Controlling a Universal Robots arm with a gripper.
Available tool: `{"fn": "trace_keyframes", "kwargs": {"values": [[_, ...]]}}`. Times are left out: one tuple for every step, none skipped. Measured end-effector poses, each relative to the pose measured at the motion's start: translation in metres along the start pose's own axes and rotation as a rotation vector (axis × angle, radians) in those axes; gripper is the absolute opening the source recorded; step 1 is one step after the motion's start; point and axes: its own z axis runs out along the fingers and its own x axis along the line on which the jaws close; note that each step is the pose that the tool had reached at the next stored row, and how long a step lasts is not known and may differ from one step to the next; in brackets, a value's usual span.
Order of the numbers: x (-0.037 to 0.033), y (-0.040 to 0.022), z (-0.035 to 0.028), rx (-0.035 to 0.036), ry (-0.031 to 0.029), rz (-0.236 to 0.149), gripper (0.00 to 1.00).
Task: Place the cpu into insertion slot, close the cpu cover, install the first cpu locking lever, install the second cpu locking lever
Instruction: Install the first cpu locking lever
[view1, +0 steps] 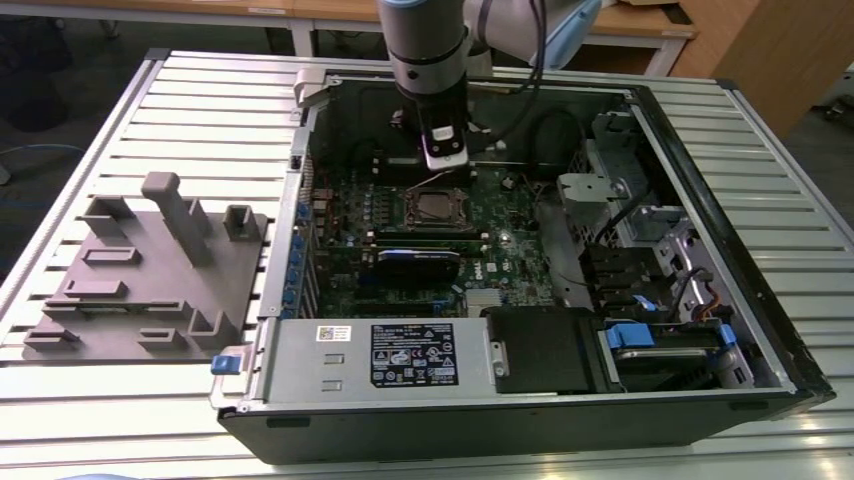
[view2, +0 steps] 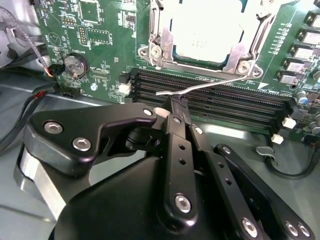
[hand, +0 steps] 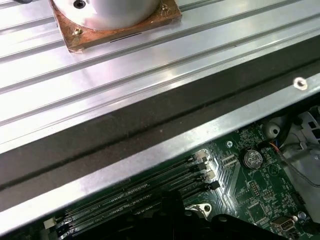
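The open computer case (view1: 747, 250) holds the green motherboard (view1: 501, 225). The cpu (view2: 207, 30) lies in the insertion slot (view1: 434, 208), silver top up. The cpu cover (view2: 159, 50) lies flat around it as a metal frame. One thin silvery locking lever (view2: 215, 84) sticks out from the socket's corner, raised over the memory slots (view2: 225, 102); in the exterior view the lever (view1: 434, 181) rises just behind the socket. My gripper (view2: 176, 104) is shut, its black fingertips touching the lever near its free end. In the exterior view the gripper (view1: 445, 158) hangs above the socket's far side.
A grey fixture block (view1: 147, 280) lies on the slatted table at the exterior view's left. Inside the case are a black card (view1: 416, 262), the power supply (view1: 387, 355), a blue-tabbed drive bay (view1: 661, 340) and cables (view2: 30, 100). A coin battery (view2: 76, 64) sits near the memory slots.
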Motion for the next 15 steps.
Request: {"fn": "trace_keyframes", "kwargs": {"values": [[-0.0001, 0.0003, -0.0010, 0.0001, 0.0000, 0.000, 0.10], [-0.0002, 0.0005, -0.0018, 0.0001, 0.0000, 0.000, 0.10], [-0.0002, 0.0008, -0.0027, 0.0000, 0.0000, 0.000, 0.10], [-0.0003, 0.0010, -0.0034, 0.0000, 0.0000, 0.000, 0.10], [-0.0004, 0.0012, -0.0040, 0.0001, 0.0000, 0.000, 0.10], [-0.0004, 0.0013, -0.0046, 0.0001, 0.0000, 0.000, 0.10], [-0.0005, 0.0015, -0.0052, 0.0001, 0.0000, 0.000, 0.10], [-0.0005, 0.0016, -0.0056, 0.0001, 0.0000, 0.000, 0.10], [-0.0005, 0.0017, -0.0057, -0.0002, -0.0001, 0.000, 0.10], [-0.0005, 0.0017, -0.0057, -0.0003, -0.0001, 0.000, 0.10], [-0.0005, 0.0017, -0.0058, -0.0003, -0.0001, 0.000, 0.10], [-0.0005, 0.0018, -0.0060, 0.0000, 0.0000, 0.000, 0.10], [-0.0006, 0.0018, -0.0060, 0.0000, 0.0000, 0.000, 0.10], [-0.0005, 0.0018, -0.0060, 0.0000, -0.0001, 0.000, 0.10], [0.0001, 0.0015, -0.0063, 0.0002, -0.0002, 0.000, 0.10]]}}
